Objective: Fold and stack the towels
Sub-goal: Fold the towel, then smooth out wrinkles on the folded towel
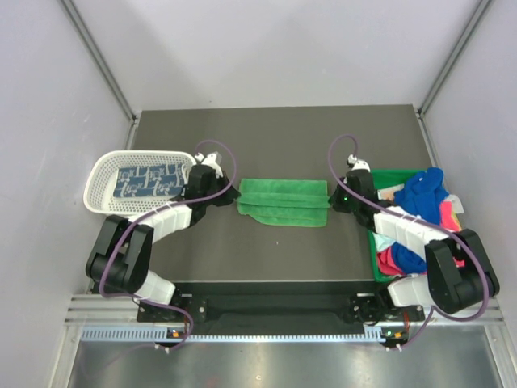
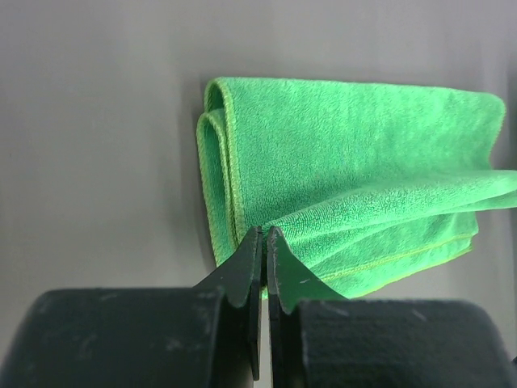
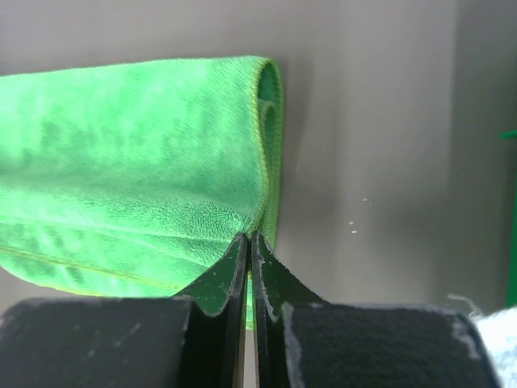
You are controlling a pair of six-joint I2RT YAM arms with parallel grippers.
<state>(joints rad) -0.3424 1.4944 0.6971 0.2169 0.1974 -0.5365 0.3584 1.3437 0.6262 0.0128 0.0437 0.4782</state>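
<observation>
While the green towel (image 1: 284, 202) is lying folded into a long strip at the middle of the bench (image 1: 275, 137), about halfway between the left and right edges, both arms are reaching in from the near edge and taking it by its ends.

The left gripper (image 1: 232, 196) is sitting at the strip's left end. In the left wrist view its fingers (image 2: 242, 271) are pressing together with barely a slit between them. An upper layer of the cloth is lifting off the fold and running into that pinch, so they are clamping towel.

The right gripper (image 1: 333, 198) is doing the same at the right end. Its fingers (image 3: 222, 279) are closing tight on the corner where the looped fold is ending, and the layer just in front of them is puckering up. The lower layers are resting flat on the dark surface, with the folded edges stacking slightly unevenly.

At the left edge, a white mesh basket (image 1: 101, 174) is hanging partly over the side and holding a blue-and-white patterned towel (image 1: 147, 179), which is lying flat inside it. Along the right edge, a green bin (image 1: 386, 173) is holding loose cloths, with a royal blue towel (image 1: 424, 190) heaping up at its far end and a pink towel (image 1: 389, 260) showing toward the near right corner.
</observation>
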